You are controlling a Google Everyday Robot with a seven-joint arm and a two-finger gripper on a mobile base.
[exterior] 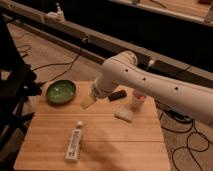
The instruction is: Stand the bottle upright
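Gripper hangs spread wide and empty over the table's middle, white arm bent in from the right. Nearer, the bottle lies flat, white cap pointing far, printed label up. Green bowl sits far left.

One camera only, set high on the near side of the wooden worktop and tilted steeply down across it. It stands far enough back to take in nearly the whole top and the floor beyond. The pincer hangs left of mid-frame over the worktop's far half; the green bowl lies just left of it, the bottle nearer the camera.
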